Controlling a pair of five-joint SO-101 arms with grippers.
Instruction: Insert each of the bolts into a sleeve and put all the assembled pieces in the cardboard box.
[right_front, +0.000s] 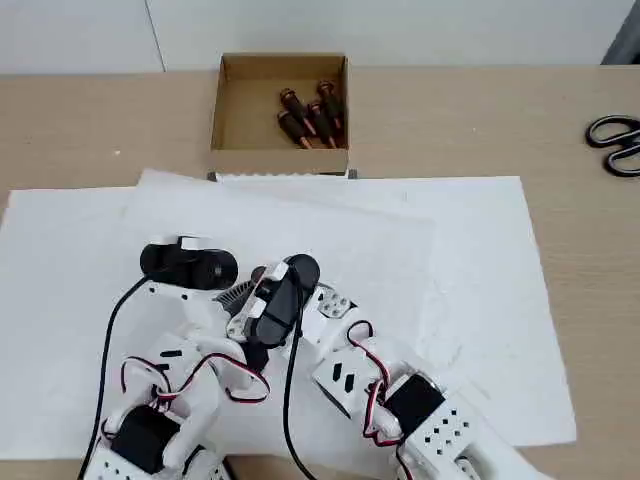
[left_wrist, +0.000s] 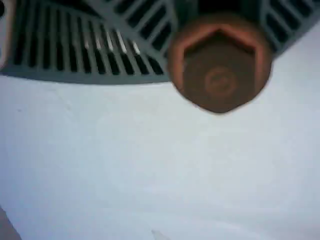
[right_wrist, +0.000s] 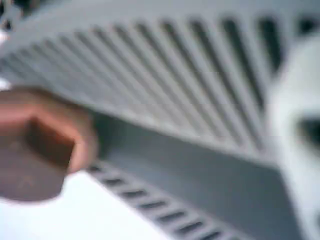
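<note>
At the middle of the white paper (right_front: 450, 250), left claw (right_front: 240, 295) and right claw (right_front: 270, 285) close together, brown bolt (left_wrist: 218, 75) at them, either claw's hold impossible to tell, assembled pieces (right_front: 310, 115) lying in the cardboard box (right_front: 228, 110) beyond.

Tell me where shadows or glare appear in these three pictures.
High view: even light, with soft shadows beneath the arms on the white paper. Left wrist view: small bright glints on the grey ribbed part beside the bolt head. Right wrist view: no glare that I can see.
</note>
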